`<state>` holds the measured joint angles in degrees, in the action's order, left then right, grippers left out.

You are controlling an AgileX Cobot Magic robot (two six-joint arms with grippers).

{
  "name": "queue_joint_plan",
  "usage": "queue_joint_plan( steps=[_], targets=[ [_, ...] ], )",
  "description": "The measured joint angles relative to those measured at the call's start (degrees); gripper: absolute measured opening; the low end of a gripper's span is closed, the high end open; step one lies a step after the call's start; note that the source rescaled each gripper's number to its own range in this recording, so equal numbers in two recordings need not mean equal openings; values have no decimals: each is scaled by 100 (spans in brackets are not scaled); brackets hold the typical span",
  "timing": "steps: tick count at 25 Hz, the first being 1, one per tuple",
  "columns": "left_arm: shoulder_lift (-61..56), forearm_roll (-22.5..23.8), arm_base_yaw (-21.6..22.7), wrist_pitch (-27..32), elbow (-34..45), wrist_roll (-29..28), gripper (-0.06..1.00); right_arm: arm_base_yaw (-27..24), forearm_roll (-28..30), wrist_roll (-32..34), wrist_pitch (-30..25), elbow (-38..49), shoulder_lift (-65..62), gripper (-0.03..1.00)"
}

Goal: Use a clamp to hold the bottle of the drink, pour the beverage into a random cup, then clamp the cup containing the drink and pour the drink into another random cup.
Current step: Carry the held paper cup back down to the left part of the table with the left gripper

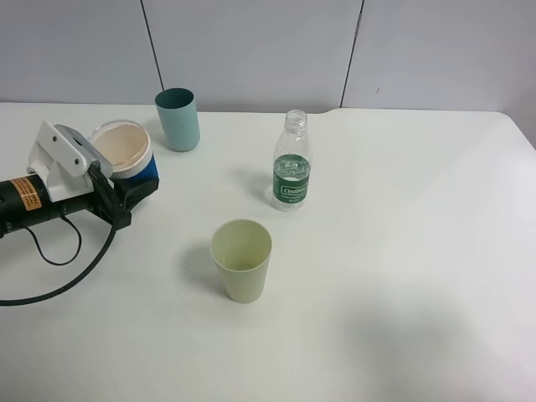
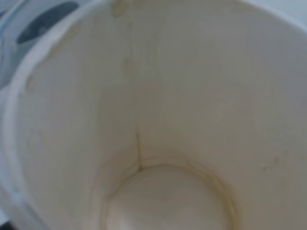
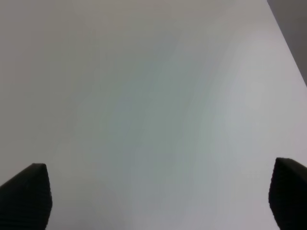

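Note:
The blue-sleeved paper cup is held up off the table at its left, and my left gripper is shut on its sleeve. The left wrist view is filled by the cup's cream inside, where no drink shows. The uncapped clear bottle with a green label stands upright at mid table with some clear liquid in it. The pale yellow-green cup stands upright in front of the bottle, apart from both grippers. My right gripper is open over bare table and holds nothing; it is out of the exterior view.
A teal tumbler stands upright just behind the paper cup, close to it. The left arm's black cable loops on the white table. A grey panelled wall runs behind the table's far edge.

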<state>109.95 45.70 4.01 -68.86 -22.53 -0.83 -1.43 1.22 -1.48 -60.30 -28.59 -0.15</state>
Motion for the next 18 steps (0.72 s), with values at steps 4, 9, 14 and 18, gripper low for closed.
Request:
queue_joint_plan(
  steps=[4,9,14,18],
  targets=[
    [351,0,54,-5,-23,25,3,0,0,0,0,0,0,77],
    [666,91,53,-5,-228,25,3,0,0,0,0,0,0,77],
    [914,93,53,-7,-275,44,3,0,0,0,0,0,0,77],
    [1044,65,53,-7,-275,156,3,0,0,0,0,0,0,77]
  ],
)
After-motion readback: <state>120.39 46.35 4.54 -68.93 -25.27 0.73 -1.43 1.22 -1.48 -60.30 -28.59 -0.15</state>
